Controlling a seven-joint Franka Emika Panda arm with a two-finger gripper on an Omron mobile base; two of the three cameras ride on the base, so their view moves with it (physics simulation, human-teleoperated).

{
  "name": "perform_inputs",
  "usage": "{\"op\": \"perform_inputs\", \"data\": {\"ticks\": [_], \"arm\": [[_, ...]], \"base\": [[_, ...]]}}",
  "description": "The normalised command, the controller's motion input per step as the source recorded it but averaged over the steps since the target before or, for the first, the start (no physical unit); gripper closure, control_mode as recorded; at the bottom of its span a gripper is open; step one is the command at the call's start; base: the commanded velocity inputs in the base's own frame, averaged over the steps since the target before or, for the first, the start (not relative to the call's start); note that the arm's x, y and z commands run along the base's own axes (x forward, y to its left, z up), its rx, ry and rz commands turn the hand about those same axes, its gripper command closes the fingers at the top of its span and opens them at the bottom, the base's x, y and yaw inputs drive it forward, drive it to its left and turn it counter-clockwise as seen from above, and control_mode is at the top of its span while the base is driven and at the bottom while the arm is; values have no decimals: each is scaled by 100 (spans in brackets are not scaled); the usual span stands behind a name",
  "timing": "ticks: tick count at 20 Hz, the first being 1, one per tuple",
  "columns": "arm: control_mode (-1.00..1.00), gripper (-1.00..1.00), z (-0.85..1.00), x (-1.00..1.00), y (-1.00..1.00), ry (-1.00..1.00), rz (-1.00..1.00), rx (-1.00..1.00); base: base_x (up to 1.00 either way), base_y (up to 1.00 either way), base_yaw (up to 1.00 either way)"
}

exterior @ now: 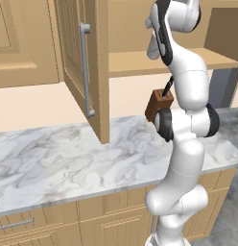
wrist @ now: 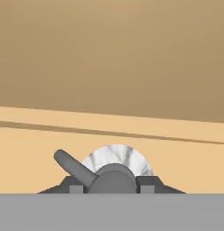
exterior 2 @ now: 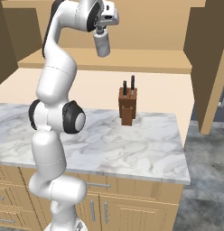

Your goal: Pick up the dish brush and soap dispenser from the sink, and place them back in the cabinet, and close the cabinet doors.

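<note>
My gripper (exterior 2: 102,32) is shut on the soap dispenser (exterior 2: 103,46), a grey-white marbled bottle that hangs from it by its dark pump top, just above the front of the cabinet shelf (exterior 2: 145,61). In the hand view the soap dispenser (wrist: 116,162) sits between my fingertips (wrist: 147,186), with its pump spout pointing up and left and the tan shelf behind it. Both cabinet doors stand open: the left door (exterior: 80,67) with its silver bar handle, and the right door (exterior 2: 208,67). The dish brush and the sink are out of view.
A brown knife block (exterior 2: 128,106) with black handles stands on the marble counter (exterior 2: 132,144) below the shelf, near the wall. The open left door (exterior: 99,96) juts out over the counter. Tan drawer fronts (exterior: 25,223) run beneath.
</note>
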Motion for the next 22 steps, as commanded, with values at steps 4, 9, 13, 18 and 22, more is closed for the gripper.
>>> {"op": "perform_inputs", "data": {"ticks": [4,9,13,18,22], "arm": [[-100,100,0,-18,0,0,0,0],[-100,100,0,-14,0,2,0,0],[-100,100,-8,-8,0,2,0,0],[-100,100,-13,-4,0,2,0,0],[-100,100,-13,0,0,0,0,0]], "base": [[0,0,0],[0,0,0],[0,0,0],[0,0,0],[0,0,0]]}}
